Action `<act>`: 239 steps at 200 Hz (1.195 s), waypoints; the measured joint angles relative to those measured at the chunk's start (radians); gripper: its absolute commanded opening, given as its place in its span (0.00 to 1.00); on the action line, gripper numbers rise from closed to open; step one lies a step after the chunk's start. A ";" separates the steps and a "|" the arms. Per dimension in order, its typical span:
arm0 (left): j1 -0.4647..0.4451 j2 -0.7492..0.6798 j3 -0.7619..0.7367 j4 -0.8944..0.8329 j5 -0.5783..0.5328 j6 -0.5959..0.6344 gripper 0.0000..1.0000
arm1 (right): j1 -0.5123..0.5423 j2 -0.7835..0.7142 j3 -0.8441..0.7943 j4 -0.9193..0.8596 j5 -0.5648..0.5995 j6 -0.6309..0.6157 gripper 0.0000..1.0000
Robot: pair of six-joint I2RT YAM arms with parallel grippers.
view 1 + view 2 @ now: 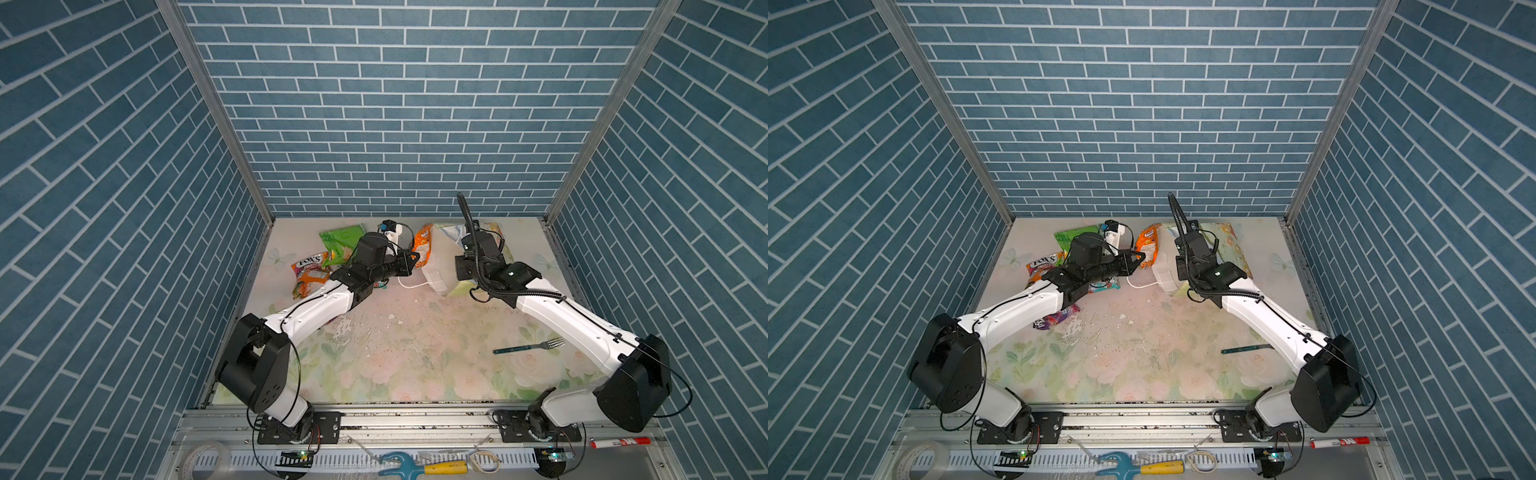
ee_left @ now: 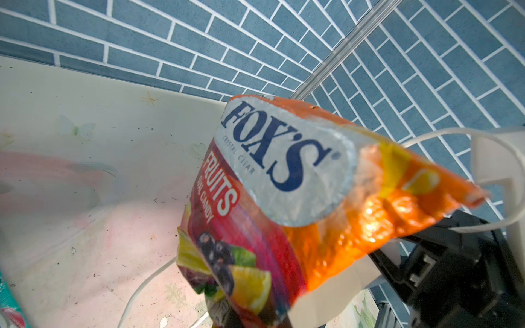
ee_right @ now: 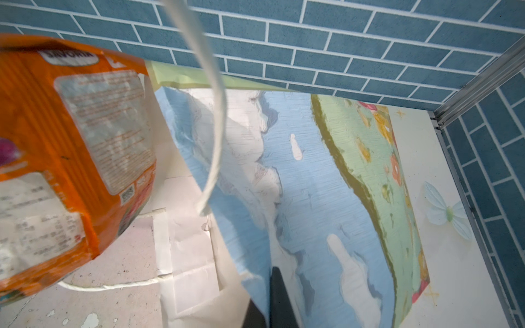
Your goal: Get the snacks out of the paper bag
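Note:
The paper bag (image 1: 436, 276) (image 1: 1163, 276) lies on its side at the back right, its white mouth facing left. My right gripper (image 3: 265, 309) is shut on the bag's sky-print wall (image 3: 312, 184), one dark finger (image 3: 279, 295) outside. My left gripper (image 1: 409, 262) (image 1: 1139, 258) is shut on the bottom end of an orange FOX'S candy packet (image 2: 284, 198) (image 3: 71, 142), held above the table at the bag's mouth (image 1: 424, 245). Other snacks lie at the back left: a green chip bag (image 1: 340, 241), a FOX'S packet (image 1: 309, 264) and a purple packet (image 1: 1057, 320).
A teal-handled fork (image 1: 528, 347) lies on the floral table near the right arm. The bag's white cord handle (image 1: 411, 286) trails on the table. The back wall stands close behind the bag. A tape roll (image 1: 203, 457) and a marker (image 1: 619, 442) sit on the front rail.

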 measured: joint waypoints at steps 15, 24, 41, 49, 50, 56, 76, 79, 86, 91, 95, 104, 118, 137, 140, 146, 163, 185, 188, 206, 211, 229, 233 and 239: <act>0.007 0.000 0.008 -0.012 0.000 0.000 0.00 | 0.000 0.000 -0.010 0.010 -0.001 0.000 0.00; 0.014 0.000 0.011 -0.019 0.000 0.000 0.00 | 0.000 0.000 -0.016 0.011 -0.005 0.000 0.00; 0.030 -0.002 0.013 -0.030 -0.001 0.000 0.00 | 0.000 0.000 -0.022 0.012 -0.008 0.000 0.00; 0.036 -0.004 0.013 -0.036 -0.004 0.000 0.00 | 0.000 0.000 -0.023 0.013 -0.008 0.000 0.00; 0.037 -0.004 0.013 -0.037 -0.004 0.000 0.00 | 0.000 0.000 -0.023 0.014 -0.009 0.000 0.00; 0.042 -0.007 0.013 -0.043 -0.006 0.000 0.00 | 0.000 -0.001 -0.025 0.015 -0.009 0.000 0.00; 0.052 -0.023 0.013 -0.069 -0.018 0.000 0.00 | 0.000 -0.008 -0.037 0.024 -0.015 0.000 0.00; 0.053 -0.026 0.013 -0.073 -0.020 0.000 0.00 | 0.000 -0.009 -0.040 0.027 -0.016 0.000 0.00; 0.056 -0.035 0.013 -0.082 -0.024 0.000 0.00 | 0.000 -0.014 -0.047 0.029 -0.018 0.000 0.00; 0.058 -0.040 0.013 -0.086 -0.026 0.000 0.00 | 0.000 -0.018 -0.052 0.031 -0.020 0.000 0.00; 0.060 -0.046 0.013 -0.090 -0.027 0.000 0.00 | 0.000 -0.021 -0.056 0.032 -0.021 0.000 0.00; 0.063 -0.055 0.013 -0.095 -0.029 0.000 0.00 | 0.000 -0.028 -0.067 0.036 -0.026 0.000 0.00; 0.069 -0.069 0.013 -0.104 -0.033 0.000 0.00 | 0.000 -0.035 -0.080 0.043 -0.031 0.000 0.00; 0.074 -0.086 0.013 -0.132 -0.041 0.003 0.00 | 0.000 -0.039 -0.095 0.056 -0.035 0.000 0.00; 0.075 -0.089 0.013 -0.138 -0.043 0.004 0.00 | 0.000 -0.040 -0.098 0.059 -0.036 0.000 0.00; 0.076 -0.095 0.013 -0.148 -0.048 0.006 0.00 | 0.000 -0.040 -0.103 0.061 -0.037 0.000 0.00; 0.079 -0.118 0.013 -0.191 -0.065 0.016 0.00 | 0.000 -0.042 -0.111 0.072 -0.041 -0.001 0.00; 0.085 -0.161 0.012 -0.258 -0.092 0.038 0.00 | 0.000 -0.042 -0.111 0.085 -0.043 -0.003 0.00; 0.087 -0.169 0.012 -0.267 -0.097 0.041 0.00 | 0.000 -0.042 -0.111 0.087 -0.043 -0.003 0.00; 0.092 -0.216 0.010 -0.321 -0.130 0.061 0.00 | 0.000 -0.042 -0.111 0.097 -0.043 -0.003 0.00; 0.094 -0.229 0.010 -0.334 -0.138 0.066 0.00 | 0.000 -0.042 -0.111 0.101 -0.044 -0.003 0.00; 0.102 -0.274 0.002 -0.373 -0.171 0.080 0.00 | 0.000 -0.042 -0.111 0.112 -0.046 -0.003 0.00; 0.103 -0.282 0.000 -0.380 -0.175 0.082 0.00 | 0.000 -0.042 -0.111 0.114 -0.046 -0.003 0.00; 0.106 -0.294 -0.006 -0.392 -0.185 0.084 0.00 | -0.002 -0.042 -0.111 0.117 -0.047 -0.003 0.00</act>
